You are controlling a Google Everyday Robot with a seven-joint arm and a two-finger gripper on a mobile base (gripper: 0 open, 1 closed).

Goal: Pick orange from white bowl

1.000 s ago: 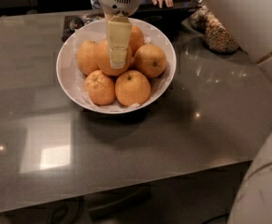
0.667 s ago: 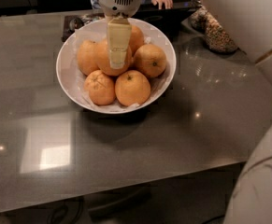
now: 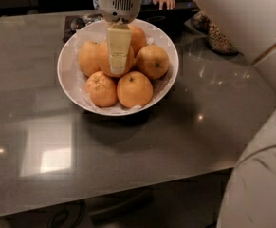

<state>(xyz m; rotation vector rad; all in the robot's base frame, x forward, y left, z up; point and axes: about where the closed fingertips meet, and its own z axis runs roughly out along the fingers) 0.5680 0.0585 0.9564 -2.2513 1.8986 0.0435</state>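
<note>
The white bowl point(image 3: 64, 77), lined with crinkled paper, stands on the grey table's far middle and holds several oranges. The largest orange point(image 3: 102, 57) sits in the middle, on top of the pile. My gripper point(image 3: 119, 56) hangs straight down from the top edge, directly over this orange. Its cream-coloured lower part covers the orange's front. Smaller oranges with dark stem dimples lie at the front left point(image 3: 101, 90) and front right point(image 3: 134, 89). Others lie at the left point(image 3: 87, 57), right point(image 3: 152, 61) and back point(image 3: 137, 37).
My white arm and body point(image 3: 256, 27) fill the right side and lower right corner. A glass jar of cereal point(image 3: 217, 36) stands right of the bowl at the back. A person's hand point(image 3: 164, 2) rests at the far edge. A dark tray point(image 3: 75, 23) lies behind the bowl.
</note>
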